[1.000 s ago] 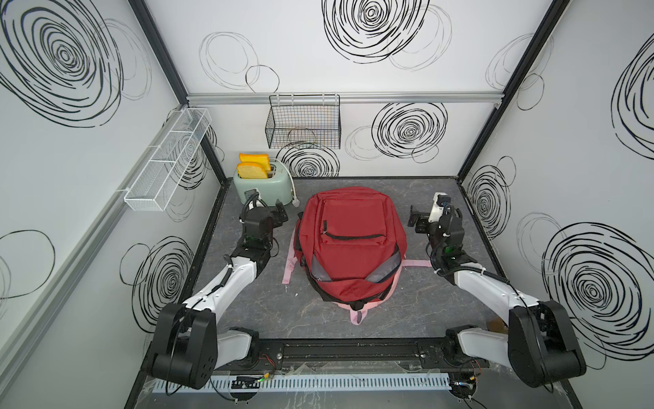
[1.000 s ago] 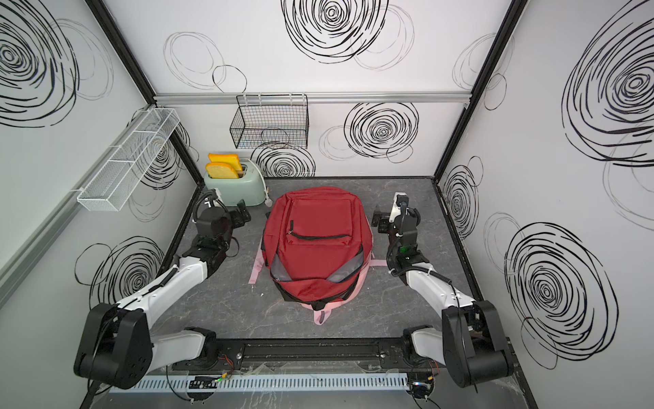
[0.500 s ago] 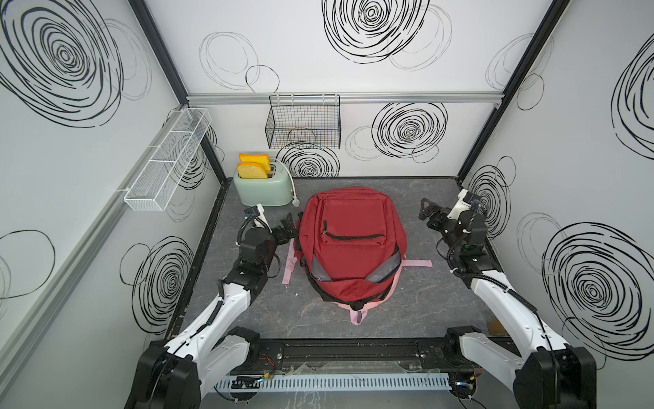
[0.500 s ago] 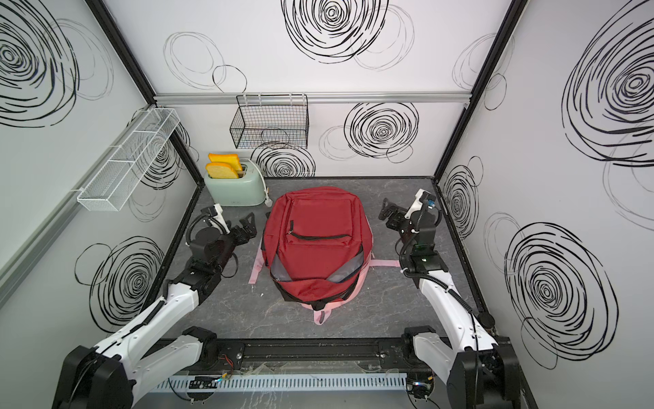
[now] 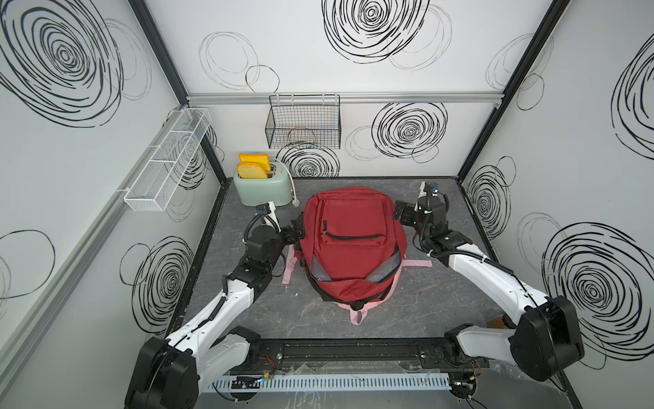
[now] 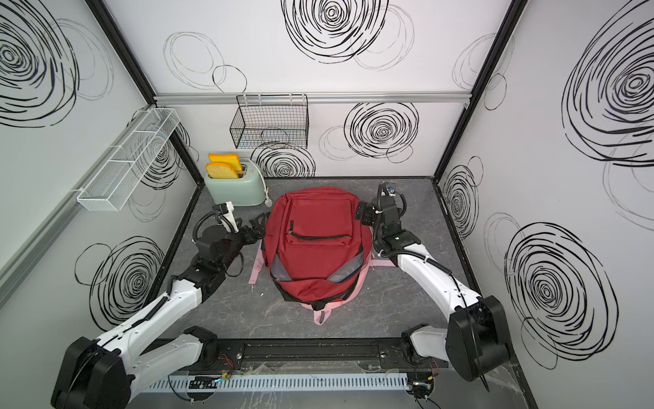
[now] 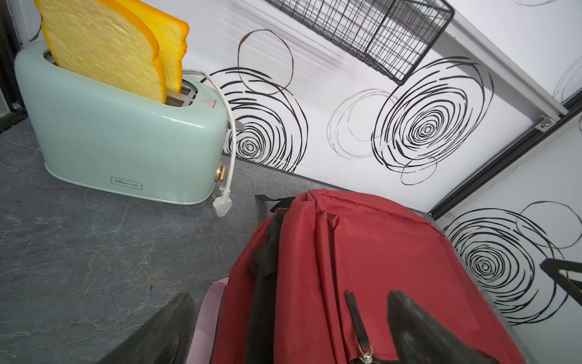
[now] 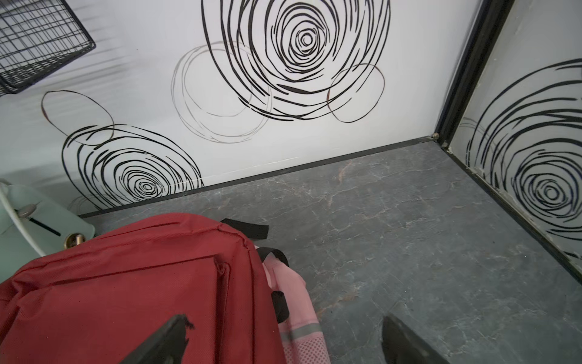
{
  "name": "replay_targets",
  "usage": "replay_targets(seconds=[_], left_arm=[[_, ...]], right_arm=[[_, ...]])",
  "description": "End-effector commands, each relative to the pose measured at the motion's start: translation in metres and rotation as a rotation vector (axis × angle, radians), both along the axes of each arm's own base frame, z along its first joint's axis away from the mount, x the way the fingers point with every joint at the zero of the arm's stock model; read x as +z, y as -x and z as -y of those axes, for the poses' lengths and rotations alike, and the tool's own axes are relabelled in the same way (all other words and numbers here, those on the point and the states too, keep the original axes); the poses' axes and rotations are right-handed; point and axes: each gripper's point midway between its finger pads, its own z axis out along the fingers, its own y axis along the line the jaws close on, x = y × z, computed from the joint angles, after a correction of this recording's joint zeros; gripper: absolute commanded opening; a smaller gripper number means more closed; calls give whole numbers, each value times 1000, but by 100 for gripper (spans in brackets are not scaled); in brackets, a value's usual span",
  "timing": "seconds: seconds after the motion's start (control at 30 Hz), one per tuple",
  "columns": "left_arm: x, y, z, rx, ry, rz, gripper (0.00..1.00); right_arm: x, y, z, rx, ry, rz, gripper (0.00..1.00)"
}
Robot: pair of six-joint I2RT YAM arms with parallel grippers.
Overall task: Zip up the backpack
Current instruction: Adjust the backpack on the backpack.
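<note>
A red backpack [image 5: 354, 244] [image 6: 315, 244] lies flat in the middle of the grey floor. Its main zipper gapes at the near end and shows grey lining [image 5: 387, 271]. A black zipper pull [image 5: 323, 226] [image 7: 357, 318] hangs at the front pocket's left corner. My left gripper [image 5: 295, 232] [image 7: 289, 340] is open at the backpack's left edge, one finger [image 7: 415, 331] over the red fabric beside the pull and the other over the floor. My right gripper [image 5: 401, 216] [image 8: 283, 346] is open at the bag's right far side, straddling its edge and a pink strap [image 8: 293, 293].
A mint toaster [image 5: 263, 187] with two bread slices stands at the back left, its white plug by the backpack's far corner. A black wire basket [image 5: 302, 125] hangs on the back wall and a white mesh shelf [image 5: 166, 170] on the left wall. Pink straps [image 5: 288, 269] lie on the floor.
Both arms have reached in toward the backpack. The left gripper came right to its left edge and the right gripper moved left to its right side. Both stayed open.
</note>
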Motion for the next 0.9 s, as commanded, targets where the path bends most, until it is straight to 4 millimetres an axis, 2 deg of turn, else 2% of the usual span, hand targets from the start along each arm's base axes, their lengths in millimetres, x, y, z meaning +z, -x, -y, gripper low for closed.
replay_targets(seconds=[0.0, 0.2, 0.4, 0.6, 0.87], left_arm=[[9, -11, 13, -83, 62, -6, 98], [-14, -17, 8, -98, 129, -56, 98], [-13, -14, 3, -90, 132, -37, 98], [-24, -20, 4, -127, 188, -64, 98], [-31, -22, 5, -150, 206, -78, 98]], right_arm=[[-4, -2, 10, -60, 17, -18, 99], [-21, -9, -3, 61, -25, -43, 99], [-41, -15, 5, 122, -135, -97, 99], [-61, -19, 3, 182, -189, -166, 99], [-67, -21, -4, 214, -207, -180, 99]])
